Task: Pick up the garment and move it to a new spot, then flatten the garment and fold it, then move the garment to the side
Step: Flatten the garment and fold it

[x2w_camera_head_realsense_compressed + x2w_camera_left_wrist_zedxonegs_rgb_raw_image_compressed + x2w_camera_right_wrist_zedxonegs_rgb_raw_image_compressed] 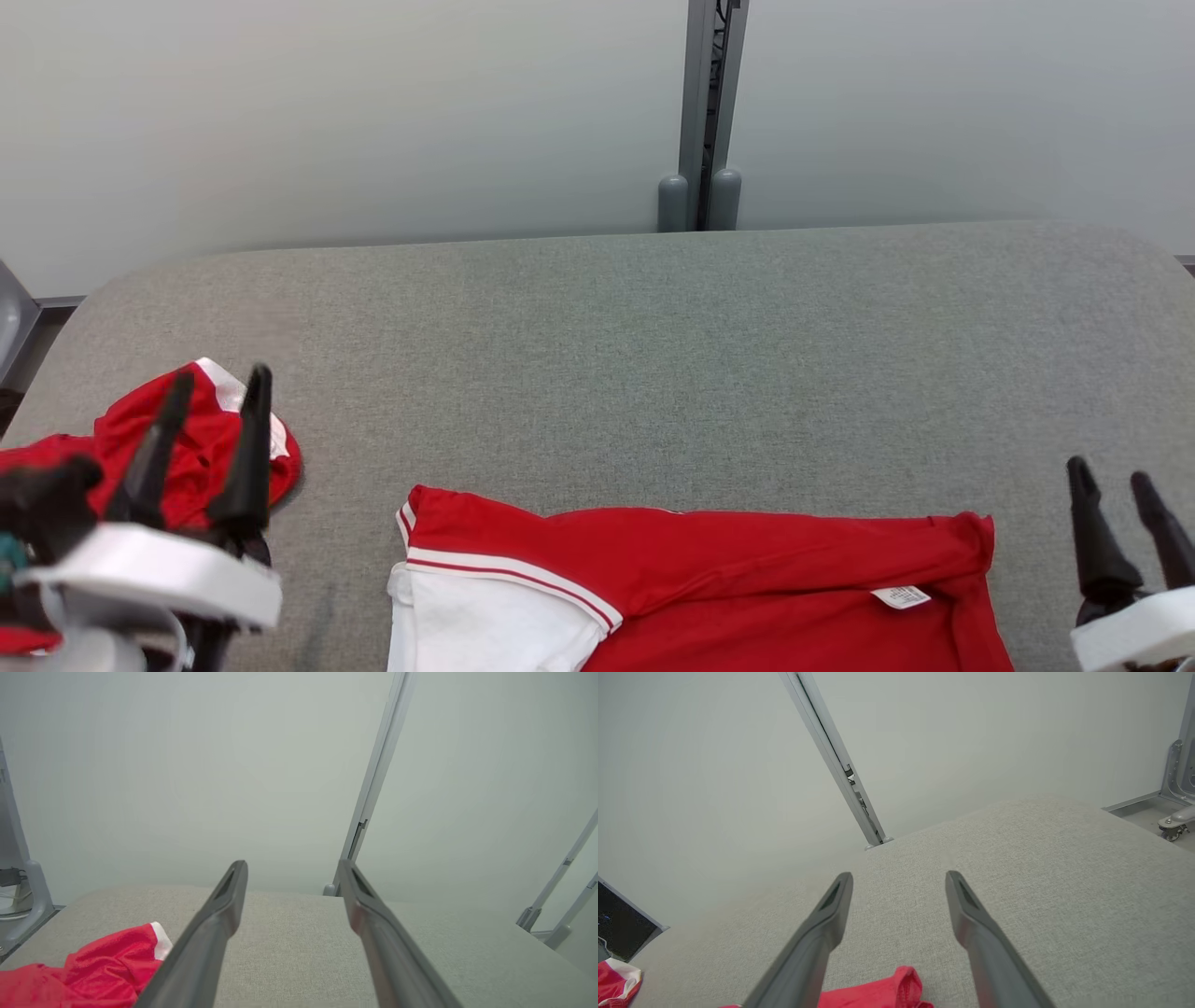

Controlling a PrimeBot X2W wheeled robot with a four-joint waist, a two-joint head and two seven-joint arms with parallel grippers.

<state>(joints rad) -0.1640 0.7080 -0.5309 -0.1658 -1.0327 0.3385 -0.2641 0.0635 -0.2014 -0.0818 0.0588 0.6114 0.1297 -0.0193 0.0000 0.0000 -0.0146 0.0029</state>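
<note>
A red garment (709, 579) with a white sleeve and a white label lies spread flat at the near edge of the grey padded table (653, 355); its red edge (882, 994) shows low in the right wrist view. My left gripper (217, 387) hovers open at the near left, above a second, crumpled red and white garment (201, 448), which also shows at the lower left of the left wrist view (93, 970). My right gripper (1111, 476) stands open at the near right, just right of the flat garment's edge. Nothing is between either pair of fingers.
A pale wall with a grey vertical post (707, 112) stands behind the table's far edge. A wheeled metal frame (1176, 812) stands off the table's far right. The table's far half is bare grey cloth.
</note>
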